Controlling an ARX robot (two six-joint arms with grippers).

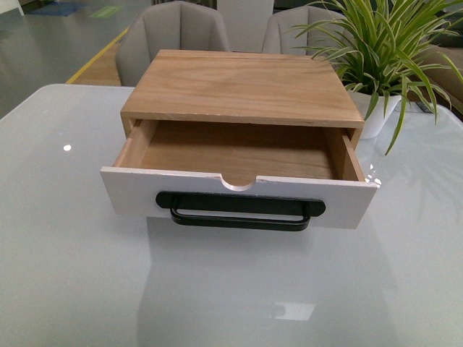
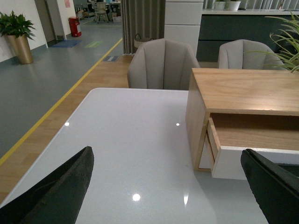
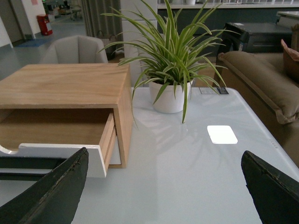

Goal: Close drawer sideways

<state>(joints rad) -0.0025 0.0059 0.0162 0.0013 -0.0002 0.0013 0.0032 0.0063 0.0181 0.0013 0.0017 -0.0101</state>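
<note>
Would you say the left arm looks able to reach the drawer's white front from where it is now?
Probably yes. The left tool is open, and only bare table shows between it and the drawer, which stands pulled out of its case. Nothing visible blocks the way.

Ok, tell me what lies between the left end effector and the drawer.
Only bare white table: the left wrist view shows nothing else from the left end effector to the drawer.
</note>
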